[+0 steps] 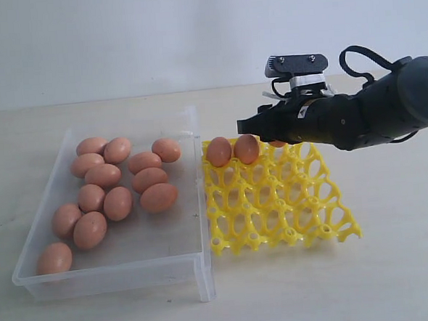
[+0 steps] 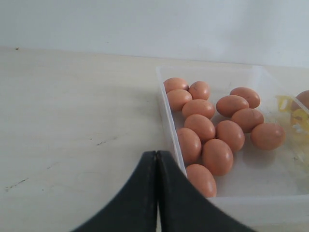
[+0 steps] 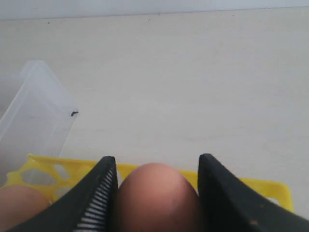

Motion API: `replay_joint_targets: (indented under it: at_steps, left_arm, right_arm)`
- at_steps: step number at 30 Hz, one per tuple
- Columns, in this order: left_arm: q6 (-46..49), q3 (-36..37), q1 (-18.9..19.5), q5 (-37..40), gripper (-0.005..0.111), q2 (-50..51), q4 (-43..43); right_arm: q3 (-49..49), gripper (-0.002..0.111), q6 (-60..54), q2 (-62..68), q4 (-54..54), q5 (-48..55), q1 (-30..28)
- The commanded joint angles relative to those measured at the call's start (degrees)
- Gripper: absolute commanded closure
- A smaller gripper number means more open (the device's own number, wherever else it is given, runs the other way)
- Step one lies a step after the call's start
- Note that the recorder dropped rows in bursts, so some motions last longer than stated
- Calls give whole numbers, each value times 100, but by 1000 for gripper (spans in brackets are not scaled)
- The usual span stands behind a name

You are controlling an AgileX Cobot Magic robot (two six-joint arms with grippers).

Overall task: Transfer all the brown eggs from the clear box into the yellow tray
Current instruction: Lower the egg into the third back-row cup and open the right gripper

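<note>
1. While thirteen brown eggs (image 1: 118,203) lie loose in the clear box (image 1: 199,205), two more tray eggs (image 1: 218,151) sit side by side in the far row of the yellow tray (image 1: 275,215), starting from its far left corner.
2. A third egg for that row, the held egg (image 3: 157,198), is gripped between the ridged pads of the right claw (image 3: 155,169), low over the tray's far edge and just beside the two seated ones. That makes sixteen eggs in all.
3. The left claw (image 2: 157,193) hangs with its two black fingers pressed together, holding nothing, over bare desk (image 2: 72,121) just outside the box's left wall.
4. One box and one tray share the desk, with the box's right wall just beside the tray's left edge.
5. Inside the box the eggs crowd toward the left wall and the far end, many touching. One egg lies alone in the near left corner. The floor along the right wall and the near right corner is bare.
6. In the tray, every cup apart from the far row stands unfilled. Open desk runs to the right of the tray and along the desk's near edge.
</note>
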Motion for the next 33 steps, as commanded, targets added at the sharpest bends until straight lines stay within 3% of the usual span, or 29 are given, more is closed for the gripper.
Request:
replay_joint_targets:
  at_steps: [1,12,14,17,20,33]
  left_arm:
    - [12,-23,6,-36,107,-32,-14]
    - [12,-23,6,-36,107,-32,-14]
    - [12,-23,6,-36,107,-32,-14]
    - [12,-23,6,-36,107,-32,-14]
    - [12,-23,6,-36,107,-32,-14]
    - [12,-23,6,-36,107,-32,-14]
  right_arm:
    - [-45,108,-5,60,-48,-123,-38]
    - [-45,107,-16,60,-48,-108,-38]
    - [-45,97,-16,60,-48,-83,-38]
    - [-45,66,-16,60,-36,-70,-38]
    - [-45,52,-16,60,88,-70,-38]
    - [-45,51,-25,-138,88,-49,-38]
